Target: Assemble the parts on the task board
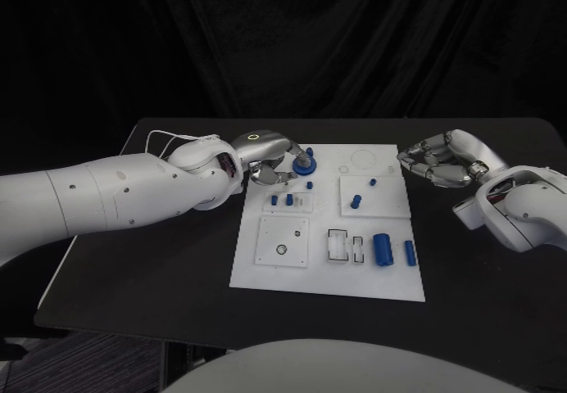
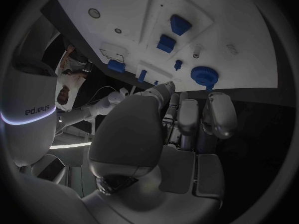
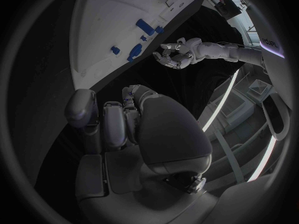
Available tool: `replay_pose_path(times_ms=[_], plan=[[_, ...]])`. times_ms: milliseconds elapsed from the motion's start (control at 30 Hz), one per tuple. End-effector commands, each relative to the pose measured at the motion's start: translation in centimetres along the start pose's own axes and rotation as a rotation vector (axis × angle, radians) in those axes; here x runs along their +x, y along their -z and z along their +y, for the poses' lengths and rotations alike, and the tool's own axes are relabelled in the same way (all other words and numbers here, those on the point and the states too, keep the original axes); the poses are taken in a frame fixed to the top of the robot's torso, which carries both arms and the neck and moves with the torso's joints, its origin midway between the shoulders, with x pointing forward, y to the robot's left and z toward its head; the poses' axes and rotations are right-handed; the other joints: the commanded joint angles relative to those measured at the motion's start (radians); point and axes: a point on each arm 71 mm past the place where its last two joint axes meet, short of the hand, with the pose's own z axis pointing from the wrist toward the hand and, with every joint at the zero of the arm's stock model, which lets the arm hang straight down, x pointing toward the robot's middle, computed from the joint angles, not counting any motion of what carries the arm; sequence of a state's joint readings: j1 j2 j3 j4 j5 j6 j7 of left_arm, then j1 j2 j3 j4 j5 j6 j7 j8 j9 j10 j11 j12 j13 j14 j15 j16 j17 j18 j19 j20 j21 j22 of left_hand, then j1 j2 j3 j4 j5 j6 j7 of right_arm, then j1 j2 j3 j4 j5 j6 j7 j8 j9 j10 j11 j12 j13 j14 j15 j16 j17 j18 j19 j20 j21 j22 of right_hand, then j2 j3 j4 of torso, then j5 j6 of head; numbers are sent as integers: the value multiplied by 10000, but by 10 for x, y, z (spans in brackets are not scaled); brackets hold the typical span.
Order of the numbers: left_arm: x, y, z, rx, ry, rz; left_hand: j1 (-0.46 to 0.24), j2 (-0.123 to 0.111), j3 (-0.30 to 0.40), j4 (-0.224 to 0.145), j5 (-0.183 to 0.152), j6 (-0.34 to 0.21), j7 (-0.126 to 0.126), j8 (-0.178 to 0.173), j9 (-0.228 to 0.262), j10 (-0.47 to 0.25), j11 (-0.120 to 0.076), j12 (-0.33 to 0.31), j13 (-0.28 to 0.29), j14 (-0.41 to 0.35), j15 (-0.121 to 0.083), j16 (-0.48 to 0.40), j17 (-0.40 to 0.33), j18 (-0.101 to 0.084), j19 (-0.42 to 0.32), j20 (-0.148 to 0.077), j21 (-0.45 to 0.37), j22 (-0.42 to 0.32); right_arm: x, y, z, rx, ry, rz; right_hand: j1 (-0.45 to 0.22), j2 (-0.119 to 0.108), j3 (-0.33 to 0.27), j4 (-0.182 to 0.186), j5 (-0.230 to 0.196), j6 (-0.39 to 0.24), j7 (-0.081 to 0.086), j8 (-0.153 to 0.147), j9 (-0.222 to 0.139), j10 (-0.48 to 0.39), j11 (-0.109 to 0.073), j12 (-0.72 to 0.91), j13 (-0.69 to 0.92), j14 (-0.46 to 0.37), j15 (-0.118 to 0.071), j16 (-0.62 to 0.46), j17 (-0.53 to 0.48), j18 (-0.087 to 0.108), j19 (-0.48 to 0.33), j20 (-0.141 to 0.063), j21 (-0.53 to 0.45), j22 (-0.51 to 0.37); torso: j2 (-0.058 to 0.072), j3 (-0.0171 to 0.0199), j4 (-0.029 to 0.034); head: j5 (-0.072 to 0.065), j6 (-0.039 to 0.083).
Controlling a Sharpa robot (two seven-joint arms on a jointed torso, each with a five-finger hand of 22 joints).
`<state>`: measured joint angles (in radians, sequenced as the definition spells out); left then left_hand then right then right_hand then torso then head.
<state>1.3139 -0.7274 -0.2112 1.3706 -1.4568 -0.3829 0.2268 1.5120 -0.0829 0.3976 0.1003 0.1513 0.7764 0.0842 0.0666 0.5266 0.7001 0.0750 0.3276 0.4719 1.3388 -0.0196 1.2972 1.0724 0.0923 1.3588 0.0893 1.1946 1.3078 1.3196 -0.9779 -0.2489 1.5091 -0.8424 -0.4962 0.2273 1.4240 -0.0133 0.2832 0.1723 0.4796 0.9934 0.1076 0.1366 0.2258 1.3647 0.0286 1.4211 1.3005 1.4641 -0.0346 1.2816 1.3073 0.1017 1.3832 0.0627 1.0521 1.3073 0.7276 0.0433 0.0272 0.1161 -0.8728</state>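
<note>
The white task board (image 1: 331, 274) lies in the middle of the black table (image 1: 154, 278). The left hand (image 1: 269, 157) is at the far left corner of the board. Its fingers (image 2: 219, 113) are curled in. A round blue part (image 1: 305, 166) sits on the board just past the fingertips. I cannot tell if the fingers hold it or only touch it. In the left wrist view this round part (image 2: 204, 76) lies on the board a little way in front of the fingertips.

Two small blue pegs (image 1: 281, 199) stand on the board near the left hand. Two long blue parts (image 1: 382, 249) lie farther off, well apart from both hands.

The right hand (image 1: 443, 159) is over the table just beside the board's far right edge. Its fingers (image 3: 84, 115) are curled in and hold nothing.
</note>
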Motion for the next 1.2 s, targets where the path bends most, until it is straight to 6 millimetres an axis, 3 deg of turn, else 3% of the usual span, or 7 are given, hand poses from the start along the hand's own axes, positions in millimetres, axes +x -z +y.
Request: replay_pose_path(times_ms=[33, 200, 400, 600, 1200], plan=[[2, -5, -2, 323, -622, 282, -14, -128, -25, -106, -63, 22, -19, -37, -200, -28, -43, -86, -189, 101, -13, 40, -33, -19, 96, -11, 19, 1143, 0, 0, -1, -18, 41, -68, -59, -8, 69, 8, 67, -11, 55, -41, 11, -39, 23, -51, 1, 203, -41, -41, 258, 63, -33, 44, -15, 423, 7, -5, 3, 2, 2], [5, -14, -4, 412, -888, 489, -80, -163, -125, -105, -144, 111, -198, -19, -423, 16, 0, -120, -406, 109, 9, 31, -90, -18, 124, -6, -28, 1133, 1, 0, 0, -18, 37, -46, -71, -12, 85, -3, 80, -3, 52, -36, 16, -44, 19, -54, -6, 202, -43, -42, 256, 65, -33, 45, -20, 424, 10, 3, -21, 39, 2], [8, -22, -6, 517, -1170, 842, -418, -178, -508, 141, -488, 405, -342, 9, -753, 349, -117, -29, -720, 101, -50, 5, -212, -26, 184, -46, -63, 1145, 1, 0, 0, -17, 32, -33, -71, -12, 85, -3, 80, -3, 52, -36, 16, -44, 19, -54, -6, 202, -43, -42, 256, 65, -33, 45, -20, 424, 14, 1, -23, 43, 2], [11, -29, -8, 577, -1236, 1066, -355, -123, -593, 142, -445, 700, -267, 56, -903, 658, -154, 75, -856, 117, -79, 31, -220, -36, 222, -76, -66, 1169, 2, 0, 0, -23, 23, -13, -71, -12, 85, -3, 80, -3, 52, -36, 16, -44, 19, -54, -6, 202, -43, -42, 256, 65, -33, 45, -20, 424, 15, 1, -15, 37, 2], [16, -42, -13, 595, -1248, 1448, -272, -87, -618, 112, -303, 712, -330, 8, -1058, 950, -126, 219, -892, 62, -57, -4, -324, -34, 210, -72, -130, 1172, 2, 1, 0, 2, 10, -3, -71, -12, 85, -3, 80, -3, 52, -36, 16, -44, 19, -54, -6, 202, -43, -42, 256, 65, -33, 45, -20, 424, 11, 8, 2, -14, 2]])
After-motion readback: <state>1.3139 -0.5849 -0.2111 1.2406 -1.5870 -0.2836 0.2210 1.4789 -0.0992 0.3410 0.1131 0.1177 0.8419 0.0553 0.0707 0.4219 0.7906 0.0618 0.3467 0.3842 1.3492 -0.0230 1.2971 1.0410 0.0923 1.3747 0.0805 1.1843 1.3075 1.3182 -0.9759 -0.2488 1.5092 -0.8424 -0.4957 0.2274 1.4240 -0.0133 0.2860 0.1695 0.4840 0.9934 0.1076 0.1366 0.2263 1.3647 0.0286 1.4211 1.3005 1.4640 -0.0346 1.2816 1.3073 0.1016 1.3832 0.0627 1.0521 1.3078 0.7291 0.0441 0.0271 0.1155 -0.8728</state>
